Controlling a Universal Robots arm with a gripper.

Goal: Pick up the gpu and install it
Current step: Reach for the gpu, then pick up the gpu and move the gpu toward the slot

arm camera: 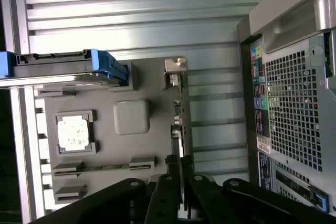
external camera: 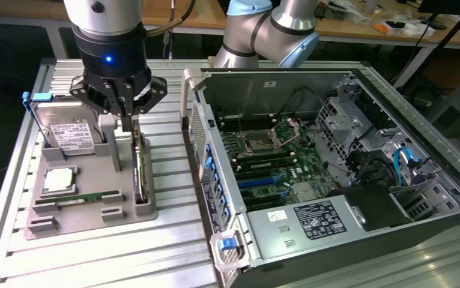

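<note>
One arm hangs over a ribbed metal desk (external camera: 174, 252) in the exterior view, its black claw (external camera: 124, 114) lowered onto a gray holder tray (external camera: 93, 213) on the exterior view's left. The claw's fingers are drawn in narrow and pinch the upper edge of the graphics card (external camera: 139, 174), which stands on its long edge in a slot along the side of the tray nearest the computer. A hard drive (external camera: 68, 131) with a white label leans upright in the tray's far corner, a square chip (external camera: 59, 179) lies flat nearer the camera, and a thin green memory stick (external camera: 78, 197) sits in a slot just beside the chip. On the exterior view's right, an open computer case (external camera: 422, 198) lies on its side, its green main board (external camera: 270, 162) exposed. From the wrist view, the claw (arm camera: 181, 184) looks straight down on the tray (arm camera: 131, 87), and its dark fingers (arm camera: 164, 198) sit tight on either side of the graphics card (arm camera: 178, 114), seen edge-on as a thin strip with its silvery bracket (arm camera: 175, 66) at the far end. The hard drive (arm camera: 58, 66), chip (arm camera: 73, 132) and memory stick (arm camera: 105, 167) rest in their own places, well apart from the claw. The case's perforated back panel (arm camera: 294, 103) stands beside the tray, with the desk (arm camera: 131, 24) around both.
</note>
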